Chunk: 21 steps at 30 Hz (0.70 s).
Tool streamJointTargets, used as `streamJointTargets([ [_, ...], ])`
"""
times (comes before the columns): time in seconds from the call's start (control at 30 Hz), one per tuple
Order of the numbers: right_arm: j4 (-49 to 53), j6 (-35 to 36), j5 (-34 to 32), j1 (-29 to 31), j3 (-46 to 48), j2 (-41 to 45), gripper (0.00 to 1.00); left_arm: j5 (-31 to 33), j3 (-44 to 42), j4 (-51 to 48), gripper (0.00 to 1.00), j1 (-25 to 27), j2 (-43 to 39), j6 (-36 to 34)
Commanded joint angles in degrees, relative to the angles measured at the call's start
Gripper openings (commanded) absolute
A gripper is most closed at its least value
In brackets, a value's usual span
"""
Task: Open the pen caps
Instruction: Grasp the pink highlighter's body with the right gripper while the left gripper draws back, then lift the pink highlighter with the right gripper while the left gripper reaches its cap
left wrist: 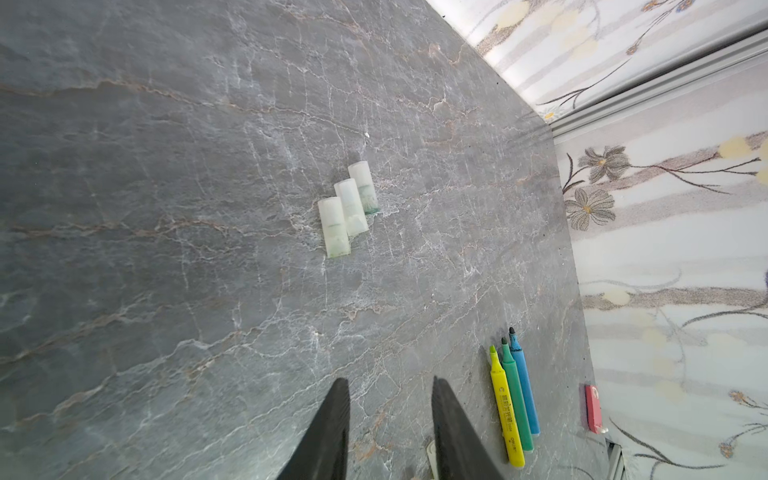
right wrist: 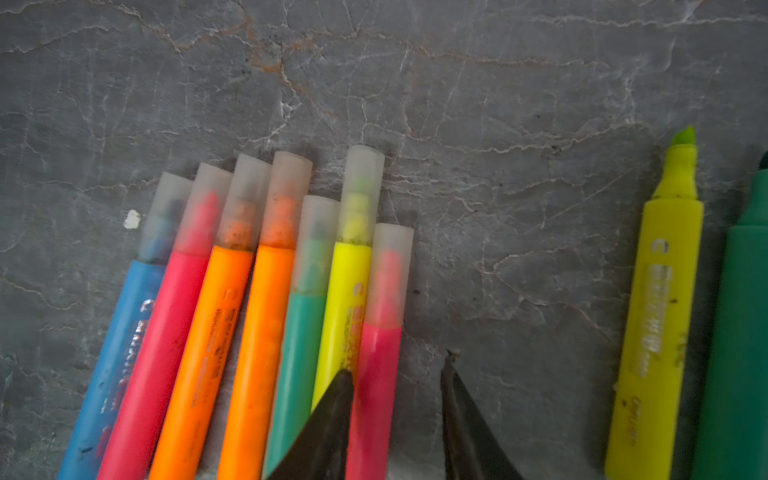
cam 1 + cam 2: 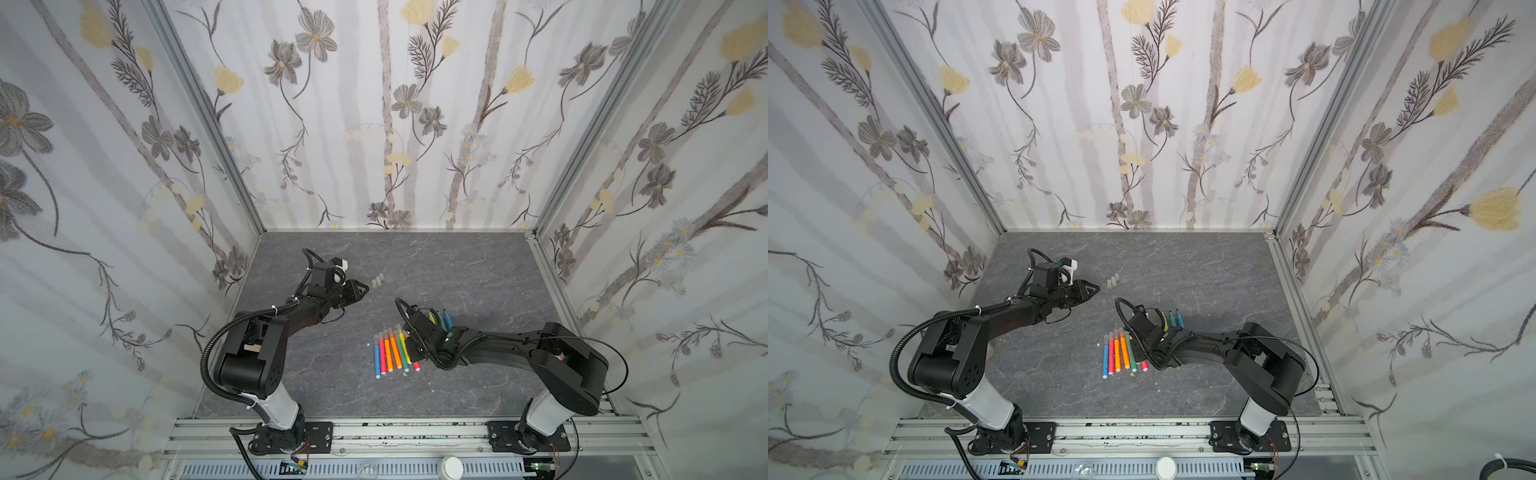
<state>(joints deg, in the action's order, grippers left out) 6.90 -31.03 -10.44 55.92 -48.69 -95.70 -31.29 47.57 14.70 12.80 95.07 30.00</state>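
Right wrist view: right claw [image 2: 395, 365], jaws apart, straddles the pink pen [image 2: 376, 399], cap [image 2: 388, 274] still on, at the pen row's [image 2: 232, 316] edge; closing could pinch the yellow pen [image 2: 345, 291] too. Left claw [image 1: 388, 380], apart and empty, hovers beyond it.

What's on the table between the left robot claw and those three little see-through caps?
Nothing. In the left wrist view, only bare grey table lies between the open left gripper and the three loose pen caps.
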Motion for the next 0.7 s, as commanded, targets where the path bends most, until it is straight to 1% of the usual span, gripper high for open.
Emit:
streamJointTargets([
  [0.0,0.6,-0.6,-0.4,0.1,-0.8,-0.9,0.36,-0.2,-0.3,0.8,0.33,-0.1,-0.5,-0.7],
  [0.33,2.7,-1.2,-0.3,0.3,0.3,-1.5,0.33,-0.5,-0.9,-0.9,0.33,-0.1,-2.8,-1.5],
  [0.5,3.9,-0.9,-0.5,0.3,1.5,-0.9,0.21,-1.1,-0.7,-1.7,0.33,-0.1,-4.1,-1.4],
  [0.67,3.9,-0.3,0.1,-0.3,2.3,0.6,0.11,-2.0,-1.0,-2.6,0.33,0.6,-5.2,-1.5],
])
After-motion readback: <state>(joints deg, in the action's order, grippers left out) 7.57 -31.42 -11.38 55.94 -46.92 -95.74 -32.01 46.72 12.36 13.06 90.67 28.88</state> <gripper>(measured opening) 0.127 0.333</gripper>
